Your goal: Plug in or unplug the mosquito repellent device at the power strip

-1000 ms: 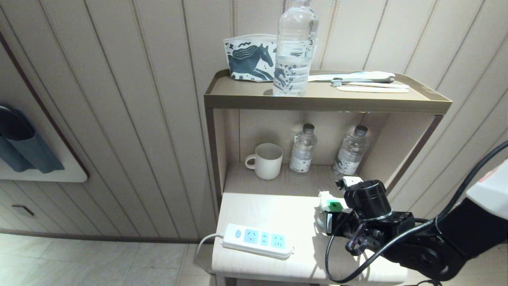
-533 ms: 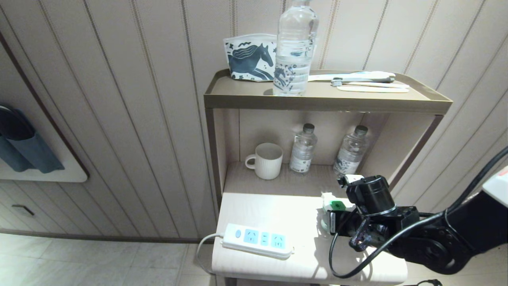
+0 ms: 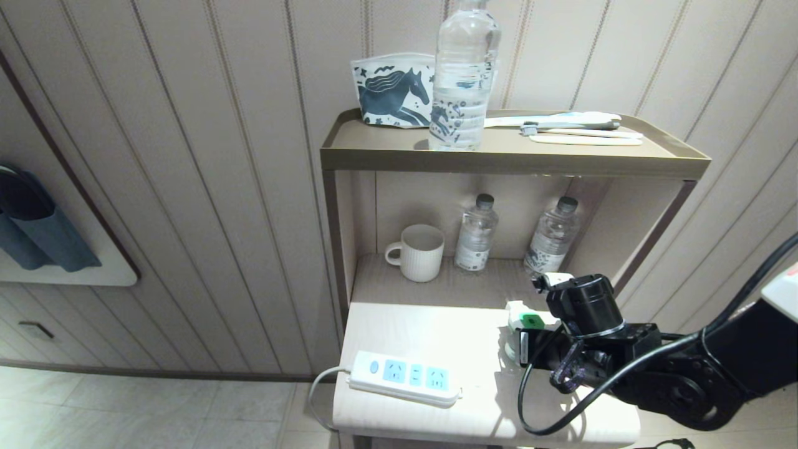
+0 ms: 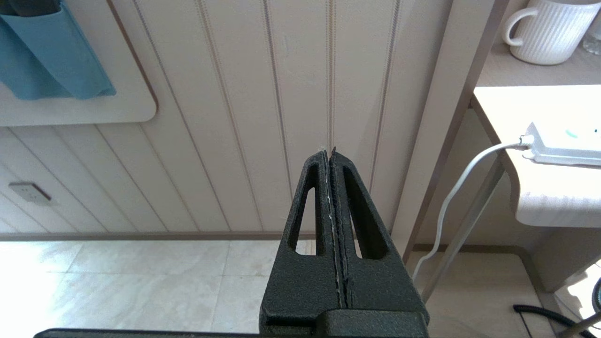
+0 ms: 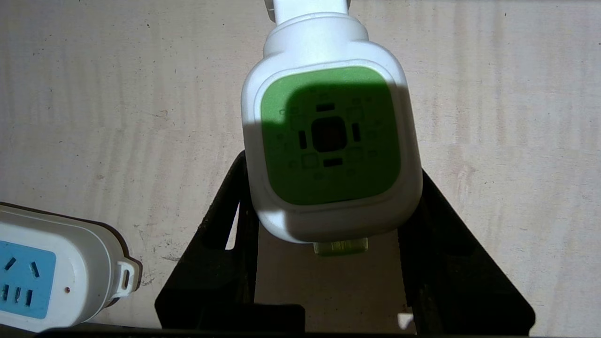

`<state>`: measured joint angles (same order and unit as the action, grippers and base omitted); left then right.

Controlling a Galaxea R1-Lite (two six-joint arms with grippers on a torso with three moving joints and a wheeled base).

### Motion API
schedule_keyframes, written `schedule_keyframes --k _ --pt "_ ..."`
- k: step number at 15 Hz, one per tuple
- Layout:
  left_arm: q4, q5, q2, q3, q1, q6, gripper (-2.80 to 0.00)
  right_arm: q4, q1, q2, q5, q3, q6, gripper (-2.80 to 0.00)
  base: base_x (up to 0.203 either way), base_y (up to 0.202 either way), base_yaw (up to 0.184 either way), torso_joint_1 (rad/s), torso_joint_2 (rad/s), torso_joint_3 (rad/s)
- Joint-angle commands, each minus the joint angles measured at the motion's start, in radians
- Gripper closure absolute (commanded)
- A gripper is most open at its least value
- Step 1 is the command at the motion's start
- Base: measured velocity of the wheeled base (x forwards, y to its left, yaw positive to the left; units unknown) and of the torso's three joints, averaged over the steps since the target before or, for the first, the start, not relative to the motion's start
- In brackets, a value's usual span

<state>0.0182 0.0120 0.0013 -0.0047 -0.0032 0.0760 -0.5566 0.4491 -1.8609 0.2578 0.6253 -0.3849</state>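
Right gripper (image 5: 328, 244), black, is seen low over the pale wooden table top (image 3: 436, 330), its two fingers (image 5: 230, 244) pinched on the sides of the mosquito repellent device (image 5: 328, 150), a white rounded plug head with a green face above a translucent green bottle. The device is held near the table's right side, well apart from the long white power strip (image 3: 405, 377) with light-blue sockets at the front edge. Left gripper (image 4: 331, 225) is parked beside the table, fingers pressed together.

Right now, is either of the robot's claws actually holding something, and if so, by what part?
The right gripper has its fingers on both sides of the mosquito repellent device, below its white-and-green head. The left gripper is shut on nothing.
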Motion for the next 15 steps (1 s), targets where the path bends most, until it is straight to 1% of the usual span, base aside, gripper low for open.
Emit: schedule_keyframes --k 1,6,7,15 --pt "0.0 0.0 0.0 0.0 0.0 0.001 0.0 -0.005 0.002 0.002 0.001 -0.001 -0.002 0.0 0.0 0.0 0.0 0.0 0.0 0.0" --pt "0.0 0.0 0.0 0.0 0.0 0.001 0.0 -0.005 0.001 0.001 0.002 -0.003 -0.001 0.0 0.0 0.0 0.0 0.0 0.0 0.0" --pt "0.0 0.0 0.0 0.0 0.0 0.001 0.0 -0.005 0.002 -0.004 0.005 -0.006 0.0 -2.8 0.0 0.0 0.0 0.0 0.0 0.0" --pt "0.0 0.0 0.0 0.0 0.0 0.001 0.0 -0.008 0.002 0.049 0.009 -0.023 0.0 -2.8 0.0 0.0 0.0 0.0 0.0 0.0"
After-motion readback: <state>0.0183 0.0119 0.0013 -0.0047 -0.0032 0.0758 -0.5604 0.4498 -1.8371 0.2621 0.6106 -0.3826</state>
